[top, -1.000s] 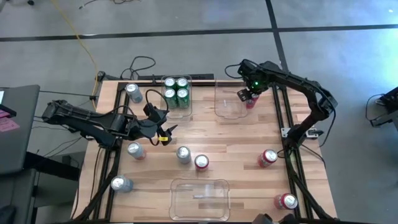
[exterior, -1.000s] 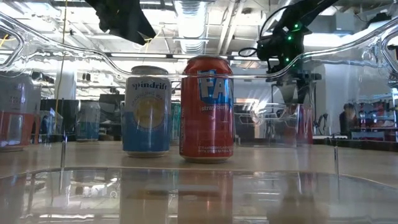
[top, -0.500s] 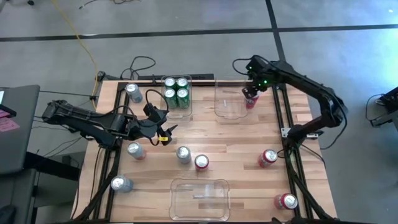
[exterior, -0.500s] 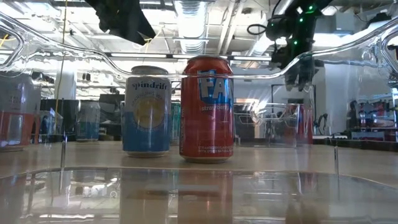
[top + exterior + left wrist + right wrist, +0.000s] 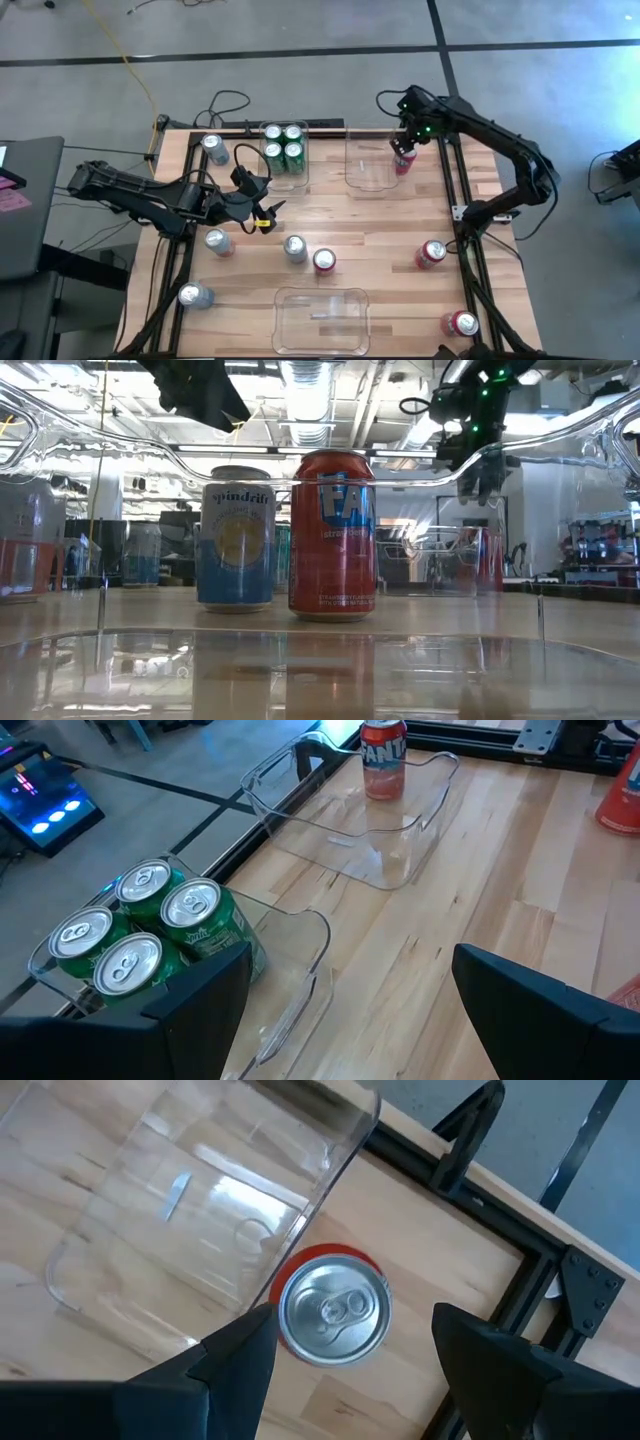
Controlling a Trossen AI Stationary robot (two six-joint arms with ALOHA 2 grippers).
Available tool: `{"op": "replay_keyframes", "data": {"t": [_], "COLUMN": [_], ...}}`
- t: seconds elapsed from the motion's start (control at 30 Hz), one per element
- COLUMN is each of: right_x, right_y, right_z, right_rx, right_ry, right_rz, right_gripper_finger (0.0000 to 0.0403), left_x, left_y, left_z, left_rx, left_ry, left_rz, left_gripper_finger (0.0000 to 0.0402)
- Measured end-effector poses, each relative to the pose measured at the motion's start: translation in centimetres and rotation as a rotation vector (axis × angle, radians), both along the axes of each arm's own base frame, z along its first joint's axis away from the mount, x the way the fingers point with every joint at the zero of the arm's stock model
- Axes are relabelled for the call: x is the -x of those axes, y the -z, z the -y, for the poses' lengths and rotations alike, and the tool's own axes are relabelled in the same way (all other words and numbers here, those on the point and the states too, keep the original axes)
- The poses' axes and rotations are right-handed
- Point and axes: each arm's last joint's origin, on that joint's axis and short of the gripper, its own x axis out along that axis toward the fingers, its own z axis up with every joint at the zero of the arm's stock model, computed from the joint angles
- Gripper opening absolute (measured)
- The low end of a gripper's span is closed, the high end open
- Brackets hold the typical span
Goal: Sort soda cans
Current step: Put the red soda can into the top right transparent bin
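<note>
My right gripper (image 5: 352,1325) hangs open above a red can (image 5: 333,1311); its fingers stand on either side of the silver top without touching. The can (image 5: 403,166) stands upright on the table, against the outer right wall of a clear bin (image 5: 368,160). In the low view this gripper (image 5: 478,468) is well above the can. My left gripper (image 5: 265,207) waits open at table left, facing four green cans (image 5: 140,925) that stand in another bin (image 5: 284,146). Other red cans (image 5: 324,261) (image 5: 431,253) (image 5: 461,323) and silver cans (image 5: 294,248) (image 5: 218,241) stand loose.
An empty clear bin (image 5: 320,318) sits at the table's near edge. Silver cans stand at the far left corner (image 5: 213,148) and near left (image 5: 195,295). Black frame rails (image 5: 455,190) run along both table sides. A bare wood strip (image 5: 360,215) crosses the middle.
My right gripper has risen off the red can and shifted slightly toward the far edge. The can stays upright where it was, beside the bin. The left arm has kept still.
</note>
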Motion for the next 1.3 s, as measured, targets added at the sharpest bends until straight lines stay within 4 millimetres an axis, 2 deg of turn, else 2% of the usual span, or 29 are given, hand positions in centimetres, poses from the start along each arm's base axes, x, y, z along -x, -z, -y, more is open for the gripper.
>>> {"op": "replay_keyframes", "data": {"t": [0.23,0.37,0.57,0.87,1.13,1.3], "right_x": [0.0,0.3,1.4,1.8,1.9,1.9], "right_y": [0.0,0.0,0.1,1.1,2.1,2.2], "right_z": [0.0,0.0,0.5,0.7,1.0,1.0], "right_rx": [0.004,-0.031,-0.083,-0.159,-0.170,-0.166], "right_ry": [0.008,0.137,0.184,0.162,0.207,0.157], "right_rz": [0.004,0.032,0.037,0.085,0.110,0.092], "right_gripper_finger": [0.0286,0.0286,0.0286,0.0287,0.0347,0.0361], "left_x": [0.0,0.0,0.0,0.0,0.0,0.0], "left_y": [0.0,0.0,0.0,0.0,0.0,0.0], "left_z": [0.0,0.0,0.0,0.0,0.0,0.0], "left_rx": [-0.001,-0.001,-0.001,-0.001,-0.002,-0.002], "left_ry": [0.001,0.001,0.001,0.002,0.001,0.001], "left_rz": [0.000,0.000,-0.001,-0.002,-0.002,-0.001], "left_gripper_finger": [0.0338,0.0338,0.0338,0.0338,0.0338,0.0338]}}
